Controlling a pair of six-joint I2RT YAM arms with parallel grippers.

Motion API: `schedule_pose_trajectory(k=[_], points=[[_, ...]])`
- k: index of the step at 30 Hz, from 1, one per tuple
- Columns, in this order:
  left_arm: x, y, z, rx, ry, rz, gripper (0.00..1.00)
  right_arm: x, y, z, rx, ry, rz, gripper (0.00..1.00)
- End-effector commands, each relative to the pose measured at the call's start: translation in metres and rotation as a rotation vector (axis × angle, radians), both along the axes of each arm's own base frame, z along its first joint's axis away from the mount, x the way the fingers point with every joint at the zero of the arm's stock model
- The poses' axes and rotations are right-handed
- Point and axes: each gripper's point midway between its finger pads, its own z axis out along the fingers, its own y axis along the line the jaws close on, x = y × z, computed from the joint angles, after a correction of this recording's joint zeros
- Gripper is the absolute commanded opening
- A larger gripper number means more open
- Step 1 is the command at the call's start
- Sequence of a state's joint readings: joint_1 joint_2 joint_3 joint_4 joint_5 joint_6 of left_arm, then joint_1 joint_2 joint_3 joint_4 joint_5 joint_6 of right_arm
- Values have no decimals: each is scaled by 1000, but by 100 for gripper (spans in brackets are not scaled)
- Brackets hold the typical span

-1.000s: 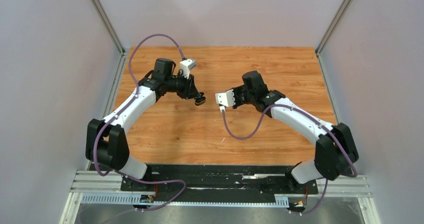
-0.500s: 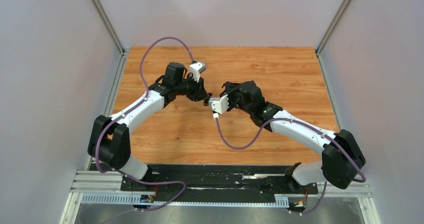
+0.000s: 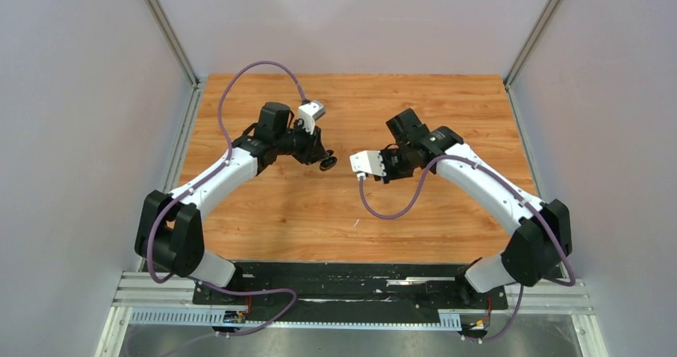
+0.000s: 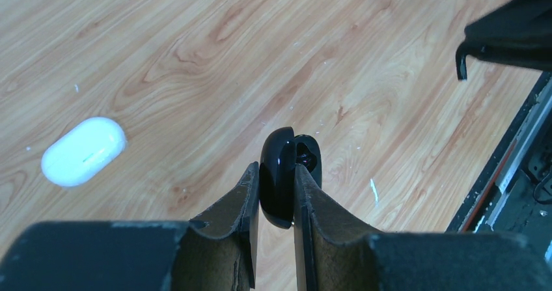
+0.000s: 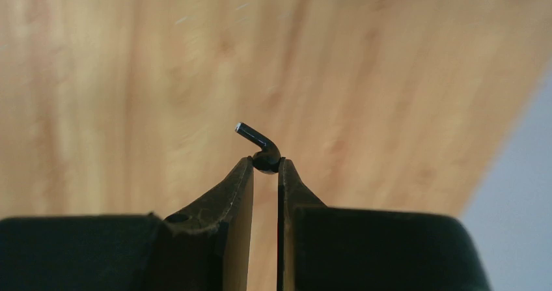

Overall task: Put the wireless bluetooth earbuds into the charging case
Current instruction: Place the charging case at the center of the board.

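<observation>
My left gripper (image 4: pixel 276 190) is shut on a glossy black charging case (image 4: pixel 281 174), held edge-up above the table with its lid ajar. In the top view the case (image 3: pixel 328 163) sits at the left fingertips. My right gripper (image 5: pixel 266 165) is shut on a tiny black earbud (image 5: pixel 262 152) whose short stem sticks up and to the left. In the top view the right wrist camera (image 3: pixel 367 163) hides those fingertips, a short gap right of the case. The white earbuds are out of view.
A white oval charging case (image 4: pixel 83 151) lies shut on the wooden table (image 3: pixel 415 213), left of the held case. Part of the right arm (image 4: pixel 511 37) shows at the top right of the left wrist view. Grey walls enclose the table.
Half a second ago the two grippers met at mid-table. The right gripper has since drawn back to the right, opening a gap. The left gripper has barely moved.
</observation>
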State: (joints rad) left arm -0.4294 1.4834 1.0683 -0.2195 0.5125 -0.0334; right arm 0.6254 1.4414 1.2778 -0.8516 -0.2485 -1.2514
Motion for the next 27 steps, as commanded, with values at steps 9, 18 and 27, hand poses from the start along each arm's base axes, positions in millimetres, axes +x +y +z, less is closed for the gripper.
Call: schedule_pose_trajectory(k=[9,18,27], points=[[-13,29,36,30,-66,63,0,-95,-100,-104,-678,781,-82,0],[-15,48,48,54,-106,95,0,-54,-80,-136,-746,788,-208,10],[-11,50,49,39,-103,101,0,-42,-68,-153,-707,756,-270,26]])
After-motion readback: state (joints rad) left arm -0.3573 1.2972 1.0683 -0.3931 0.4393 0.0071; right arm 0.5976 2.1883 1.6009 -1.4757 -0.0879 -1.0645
